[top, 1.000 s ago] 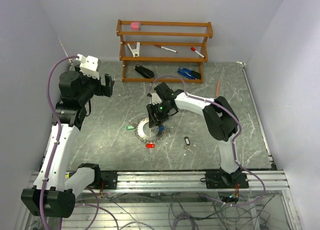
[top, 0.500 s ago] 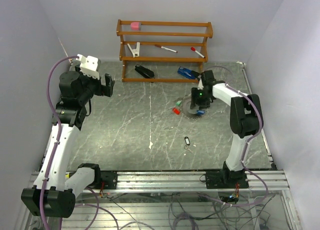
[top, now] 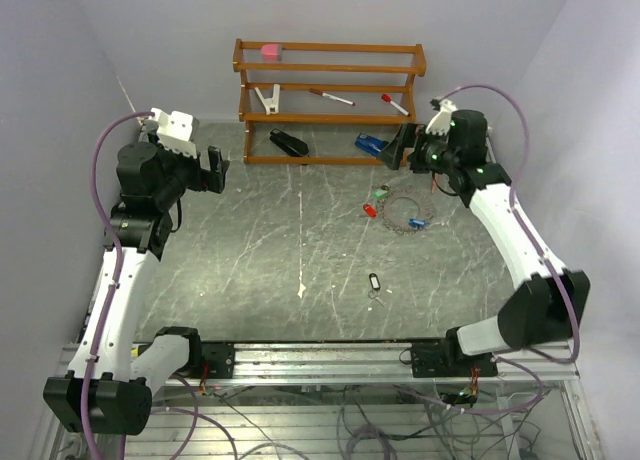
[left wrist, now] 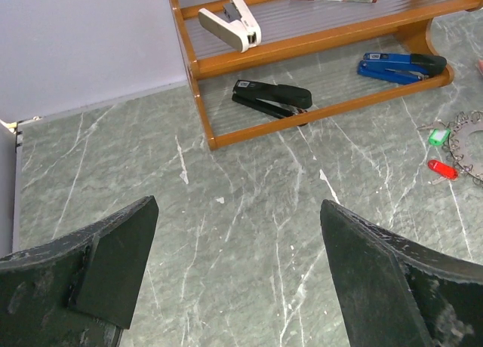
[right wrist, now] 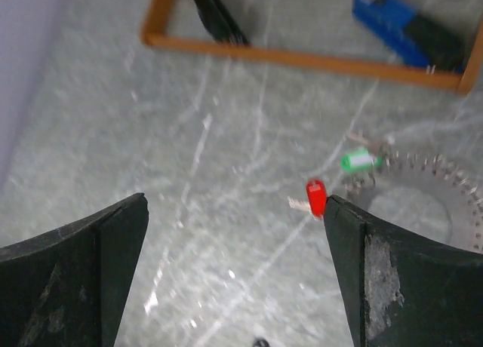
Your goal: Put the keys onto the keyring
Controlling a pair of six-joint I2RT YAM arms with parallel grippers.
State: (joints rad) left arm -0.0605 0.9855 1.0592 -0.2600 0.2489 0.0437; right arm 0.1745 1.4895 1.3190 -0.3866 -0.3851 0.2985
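Two end effectors hung spread wide and empty above the counter point(top: 250, 260): the left end effector point(top: 212, 170) far off, the right end effector point(top: 405, 146) near the keyring point(top: 405, 216) lying before the rack point(top: 330, 75). A careless descent, I judged, could skid that thin ring away or knock the green-tagged key point(top: 381, 192) and red-tagged key point(top: 368, 209) at its rim. The black-tagged key point(top: 374, 280), well apart, lay flat and looked hard to pinch.

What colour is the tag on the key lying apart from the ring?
Black; the key shows best in the top view.
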